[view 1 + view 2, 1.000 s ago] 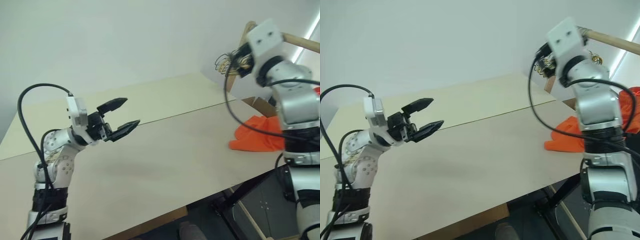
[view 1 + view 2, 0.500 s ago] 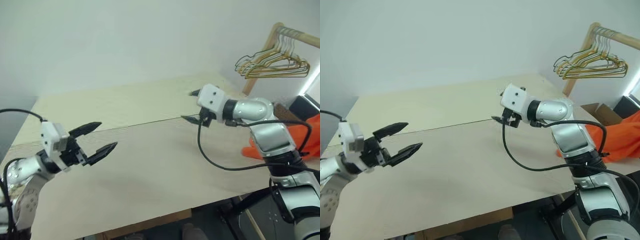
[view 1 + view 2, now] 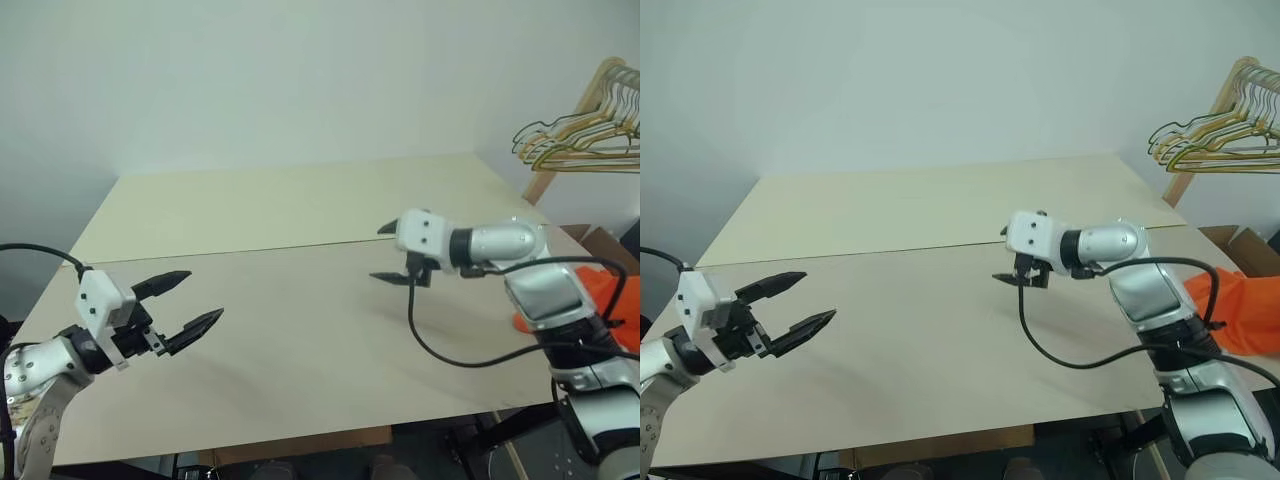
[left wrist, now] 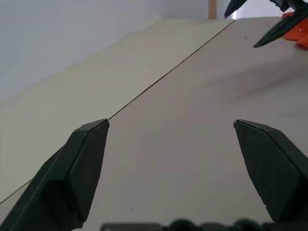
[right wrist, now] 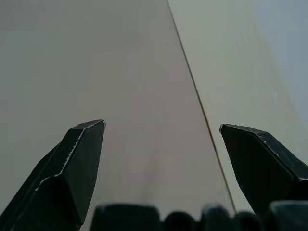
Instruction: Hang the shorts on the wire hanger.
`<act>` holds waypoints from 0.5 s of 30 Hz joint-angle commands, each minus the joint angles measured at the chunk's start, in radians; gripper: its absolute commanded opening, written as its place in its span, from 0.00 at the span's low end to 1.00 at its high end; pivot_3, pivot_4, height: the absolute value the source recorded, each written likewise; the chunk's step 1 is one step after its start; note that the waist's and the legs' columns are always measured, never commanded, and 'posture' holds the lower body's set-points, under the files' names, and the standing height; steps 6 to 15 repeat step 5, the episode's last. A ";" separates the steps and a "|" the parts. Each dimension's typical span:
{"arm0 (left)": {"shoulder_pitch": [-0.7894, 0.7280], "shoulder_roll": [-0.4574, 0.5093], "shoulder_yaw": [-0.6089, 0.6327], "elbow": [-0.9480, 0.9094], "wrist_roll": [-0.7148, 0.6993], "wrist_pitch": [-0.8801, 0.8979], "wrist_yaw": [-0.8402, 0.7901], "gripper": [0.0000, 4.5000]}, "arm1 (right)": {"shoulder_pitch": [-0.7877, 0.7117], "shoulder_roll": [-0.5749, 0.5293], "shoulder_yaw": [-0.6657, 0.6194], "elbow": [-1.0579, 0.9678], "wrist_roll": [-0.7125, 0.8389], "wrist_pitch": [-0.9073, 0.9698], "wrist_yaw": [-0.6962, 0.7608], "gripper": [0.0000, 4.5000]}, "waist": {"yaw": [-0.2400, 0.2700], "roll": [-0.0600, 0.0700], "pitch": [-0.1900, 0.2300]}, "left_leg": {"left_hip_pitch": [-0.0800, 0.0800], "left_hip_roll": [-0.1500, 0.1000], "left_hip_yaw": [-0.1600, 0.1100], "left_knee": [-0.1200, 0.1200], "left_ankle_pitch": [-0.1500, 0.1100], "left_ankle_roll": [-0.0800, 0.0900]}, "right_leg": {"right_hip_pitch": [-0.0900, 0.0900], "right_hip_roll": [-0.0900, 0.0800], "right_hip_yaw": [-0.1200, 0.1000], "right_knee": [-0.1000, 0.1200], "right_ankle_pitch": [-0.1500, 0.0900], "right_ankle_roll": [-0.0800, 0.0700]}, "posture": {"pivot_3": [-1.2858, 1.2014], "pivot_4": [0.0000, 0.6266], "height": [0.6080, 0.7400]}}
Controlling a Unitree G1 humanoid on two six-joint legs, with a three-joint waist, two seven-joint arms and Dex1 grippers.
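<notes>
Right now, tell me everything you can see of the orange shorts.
The shorts are bright orange, thin-looking fabric, lying crumpled at the table's right edge, partly hidden behind the right arm. No waistband or leg openings can be made out. Neither open pincer touches them; the right pincer hangs over the table well to their left.

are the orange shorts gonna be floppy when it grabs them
Probably floppy: the shorts lie crumpled at the table's right edge, like thin cloth. Likely light, so they should sag from one pinch. Partly hidden behind the right arm, so slipperiness can't be told.
</notes>
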 commanded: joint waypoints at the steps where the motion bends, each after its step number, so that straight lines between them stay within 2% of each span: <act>1: -0.020 0.017 0.008 -0.023 -0.009 -0.004 0.000 1.00 | -0.005 -0.014 -0.012 -0.042 -0.017 -0.013 0.009 0.99 | -0.001 0.000 0.000 | 0.000 0.000 0.000 0.000 0.000 0.000 | 0.000 0.000 0.000 0.000 0.000 0.000 | 0.55 0.00 1.00; 15: 0.005 0.003 0.014 -0.035 -0.012 -0.047 -0.038 1.00 | -0.013 -0.006 -0.007 -0.022 -0.037 -0.011 0.007 0.99 | 0.000 -0.001 0.000 | 0.001 0.001 0.000 -0.002 0.001 -0.002 | 0.000 0.001 0.000 0.000 0.000 -0.001 | 0.55 0.00 1.00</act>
